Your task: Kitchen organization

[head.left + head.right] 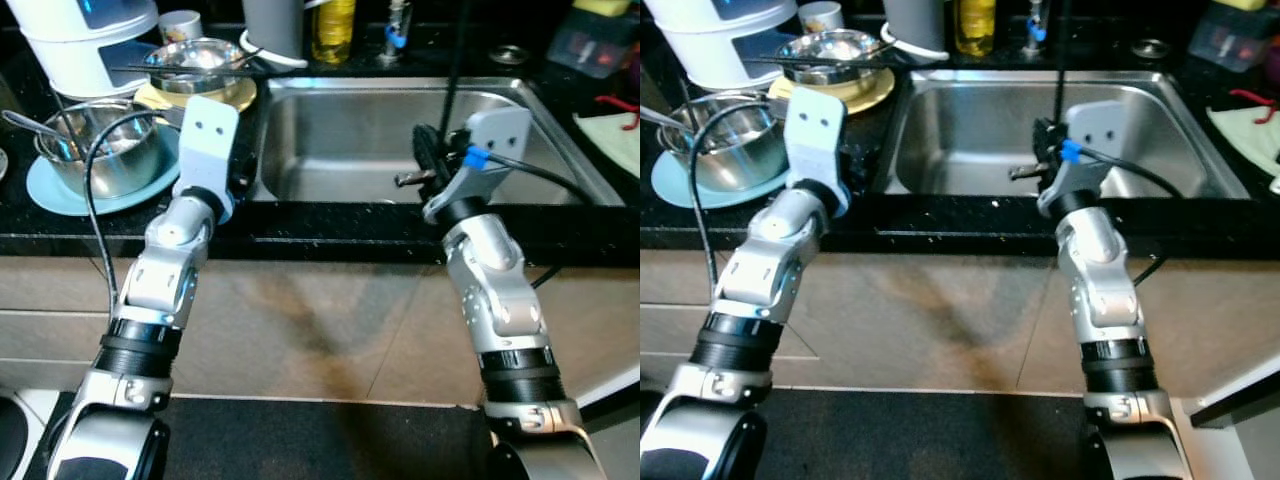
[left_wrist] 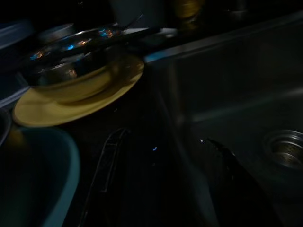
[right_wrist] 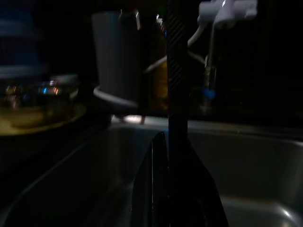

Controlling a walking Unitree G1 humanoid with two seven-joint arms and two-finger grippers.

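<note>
Right gripper (image 1: 428, 165) clenched on an upright black rod (image 1: 452, 70) over the sink (image 1: 330, 125); left gripper (image 2: 165, 175) released, nearer the bowls (image 1: 100, 150).

1. The sink (image 1: 340, 130) basin is bare steel, open from above.
2. The counter (image 1: 300, 245) left of it is crowded: a steel pot (image 1: 100, 150) on a blue plate (image 1: 60, 195), and a steel bowl (image 1: 200, 62) on a yellow plate (image 1: 235, 98).
3. A yellow bottle stands at the back rim.
</note>
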